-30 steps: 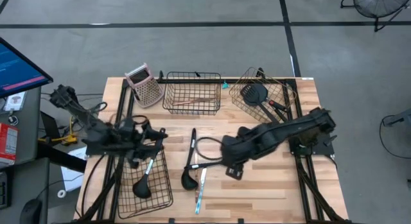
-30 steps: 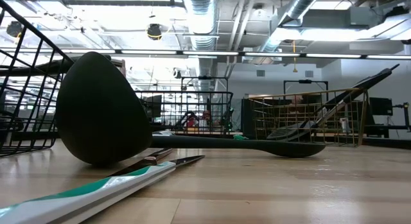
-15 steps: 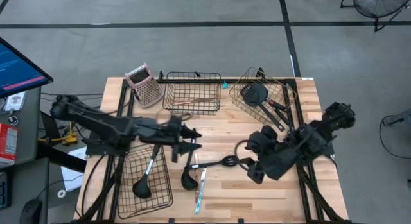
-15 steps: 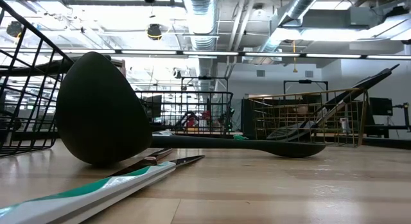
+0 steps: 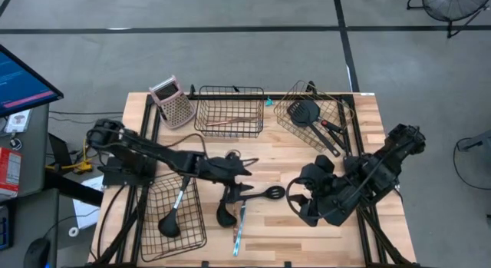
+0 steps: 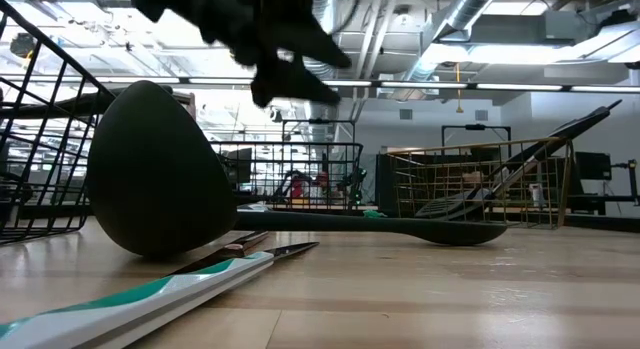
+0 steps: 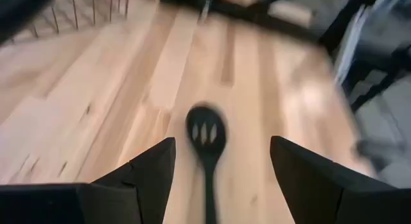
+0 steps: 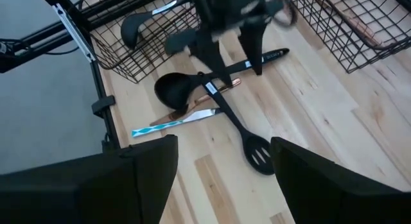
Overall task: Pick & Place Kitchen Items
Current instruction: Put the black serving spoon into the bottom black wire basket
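L claw (image 5: 244, 176) hangs over mid-table w/ fingers spread wide, nothing held; the wrist view shows the slotted spoon (image 7: 206, 131) in the gap ahead of its fingers. That spoon (image 5: 265, 195) lies flat on the table (image 5: 360, 122), bowl toward the R side, handle running back under the claw to cross the ladle (image 5: 225, 214), whose bowl sits near the front edge. Just beside them is a teal-handled tool (image 5: 238, 231), and a copper-handled piece (image 8: 221, 89) crosses the same pile. So the cluster is touching/overlapping, not spaced out.

Step in hand, I'd say: approach for a pick, prob. the spoon or ladle handle. Next move calls for dropping straight onto one handle only, fingers either side of it, clear of the crossing point, else two pieces may lift or skid.

Further out: front-L basket (image 5: 175, 236) already has a ladle in it, back-centre basket (image 5: 230, 91) a wooden-handled one, back-R basket (image 5: 337, 107) spatulas. Grater (image 5: 172, 101) stands at the back-L corner.

R claw (image 5: 307, 210) sits parked near the front-R of the table, open, empty.
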You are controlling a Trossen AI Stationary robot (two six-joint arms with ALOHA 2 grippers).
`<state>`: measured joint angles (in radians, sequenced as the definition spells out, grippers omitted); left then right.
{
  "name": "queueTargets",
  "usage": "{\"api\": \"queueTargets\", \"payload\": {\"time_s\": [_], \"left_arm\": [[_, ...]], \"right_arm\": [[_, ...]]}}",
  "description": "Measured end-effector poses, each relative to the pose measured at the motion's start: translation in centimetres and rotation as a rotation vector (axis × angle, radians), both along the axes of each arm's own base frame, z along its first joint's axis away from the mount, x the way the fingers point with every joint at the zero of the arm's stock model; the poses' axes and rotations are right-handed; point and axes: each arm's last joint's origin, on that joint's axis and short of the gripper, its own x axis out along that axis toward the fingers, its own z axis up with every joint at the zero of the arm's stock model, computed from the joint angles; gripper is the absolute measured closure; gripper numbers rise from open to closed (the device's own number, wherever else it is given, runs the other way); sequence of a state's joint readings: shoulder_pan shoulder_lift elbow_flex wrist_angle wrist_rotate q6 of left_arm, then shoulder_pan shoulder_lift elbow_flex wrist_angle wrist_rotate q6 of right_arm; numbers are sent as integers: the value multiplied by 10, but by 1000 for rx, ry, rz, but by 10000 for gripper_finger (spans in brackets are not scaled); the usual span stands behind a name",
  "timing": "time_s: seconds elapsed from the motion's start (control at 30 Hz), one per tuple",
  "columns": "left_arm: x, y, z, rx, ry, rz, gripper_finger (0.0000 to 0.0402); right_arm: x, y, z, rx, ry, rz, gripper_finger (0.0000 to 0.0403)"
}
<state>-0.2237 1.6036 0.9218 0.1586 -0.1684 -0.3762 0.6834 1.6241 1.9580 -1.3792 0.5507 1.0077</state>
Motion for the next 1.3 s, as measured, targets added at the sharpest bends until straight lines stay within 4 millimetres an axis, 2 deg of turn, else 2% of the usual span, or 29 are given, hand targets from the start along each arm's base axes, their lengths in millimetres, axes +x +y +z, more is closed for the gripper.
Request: {"api": "queueTargets", "payload": {"time_s": [0.23, 0.4, 0.67, 0.83, 1.3], "left_arm": [[10, -4, -40, 67, 115, -17, 165], [12, -9, -56, 86, 158, -21, 165], [11, -24, -66, 98, 172, -63, 165], [9, -36, -74, 173, 183, -87, 165], [7, -39, -97, 238, 263, -87, 171]], "right_arm": [[0, 0, 0, 5, 1, -9, 159], [0, 0, 0, 7, 1, -11, 159], [0, 0, 0, 7, 1, -11, 159], [0, -1, 0, 7, 1, -12, 159], [-1, 1, 0, 25, -3, -27, 159]]}}
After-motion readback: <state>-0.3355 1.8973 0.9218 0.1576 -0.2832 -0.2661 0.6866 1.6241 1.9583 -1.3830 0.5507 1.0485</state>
